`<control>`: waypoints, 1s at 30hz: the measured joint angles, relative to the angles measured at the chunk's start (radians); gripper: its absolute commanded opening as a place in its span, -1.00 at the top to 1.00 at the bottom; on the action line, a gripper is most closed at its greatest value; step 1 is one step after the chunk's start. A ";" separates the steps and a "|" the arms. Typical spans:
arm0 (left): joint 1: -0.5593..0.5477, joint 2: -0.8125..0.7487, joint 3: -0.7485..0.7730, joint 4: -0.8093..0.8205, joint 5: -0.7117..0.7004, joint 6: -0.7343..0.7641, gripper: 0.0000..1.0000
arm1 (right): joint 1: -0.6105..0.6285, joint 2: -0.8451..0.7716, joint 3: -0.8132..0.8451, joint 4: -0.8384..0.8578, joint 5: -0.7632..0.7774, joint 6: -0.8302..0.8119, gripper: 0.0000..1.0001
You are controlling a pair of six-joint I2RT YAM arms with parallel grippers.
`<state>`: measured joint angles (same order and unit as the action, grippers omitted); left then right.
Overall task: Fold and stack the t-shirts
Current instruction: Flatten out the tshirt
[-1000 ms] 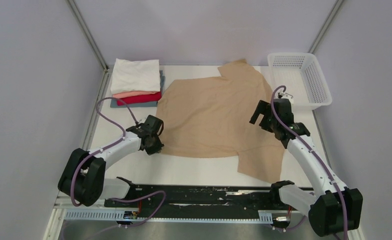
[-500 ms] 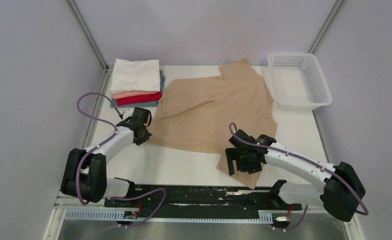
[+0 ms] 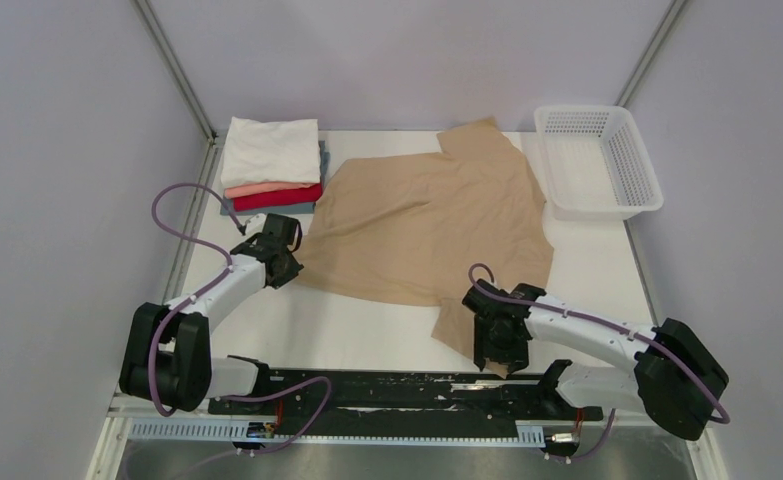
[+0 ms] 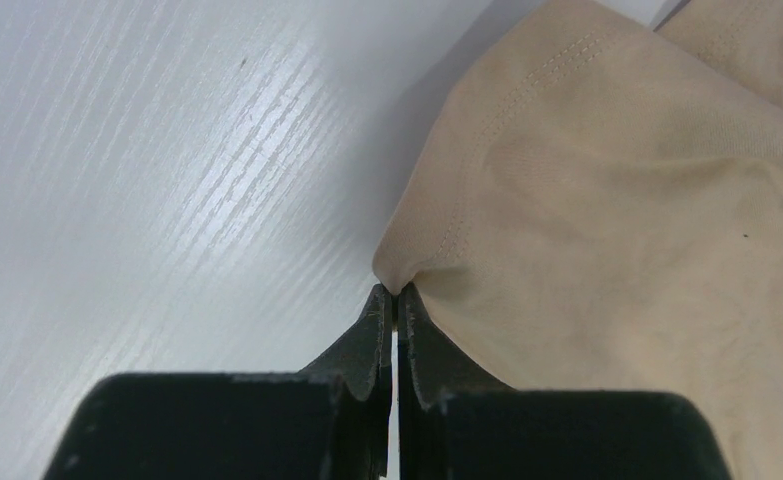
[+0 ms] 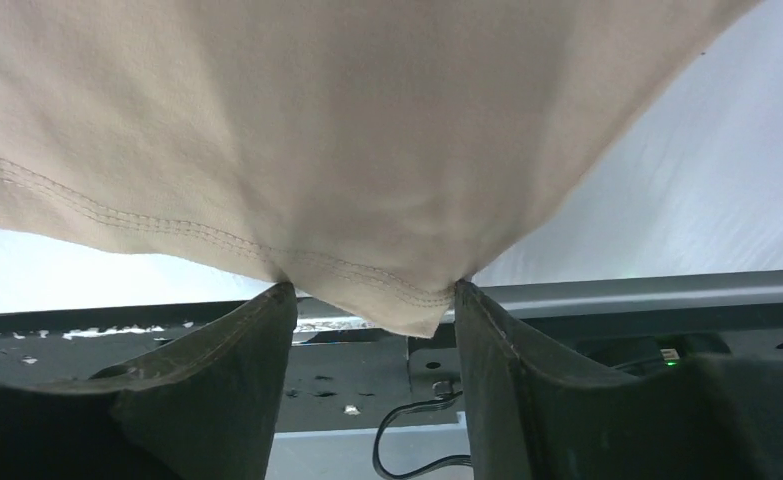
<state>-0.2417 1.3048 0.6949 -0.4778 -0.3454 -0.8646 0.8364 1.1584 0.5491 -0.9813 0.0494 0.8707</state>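
Subject: tan t-shirt, unfolded, spread across the middle of the table; its near-right corner lies at the table's near edge.
Change, right arm: within the last second it swung from the shirt's far-right edge, near the basket, down to that near-right corner.
Right gripper: jaws apart, narrower than 1 second ago, straddling the stitched corner of the hem; the cloth sits between the 2 fingers, not yet clamped.
Change, left arm: it has drawn its corner of the shirt slightly away and to the left; the near-left edge now lies closer to the stack.
Left gripper: jaws together, pinched on the hem corner at the shirt's left side.
Stack: folded shirts, white on top, pink, red and blue-grey beneath, at the far-left corner, unchanged.
Meaning for task: judged as set-up for the first fold; 1 corner is secured and the 2nd is about to be.
Requirement: the right jaws must close on the corner before any lift.
Risk: only a small tip of cloth sits between the fingers, so it may slip out.
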 measured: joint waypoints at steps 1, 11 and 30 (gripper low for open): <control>0.000 0.000 0.000 0.000 0.001 0.000 1.00 | -0.002 0.015 0.004 0.004 -0.003 0.006 -0.09; 0.000 -0.001 0.000 0.011 0.016 0.009 1.00 | -0.009 0.106 0.061 0.033 0.011 0.015 1.00; 0.002 0.084 0.353 0.028 0.094 0.087 1.00 | -0.514 0.070 0.566 0.388 0.199 -0.300 1.00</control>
<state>-0.2401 1.3891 1.0481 -0.4500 -0.2512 -0.7780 0.3225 1.2285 1.1156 -0.5938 0.2481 0.5709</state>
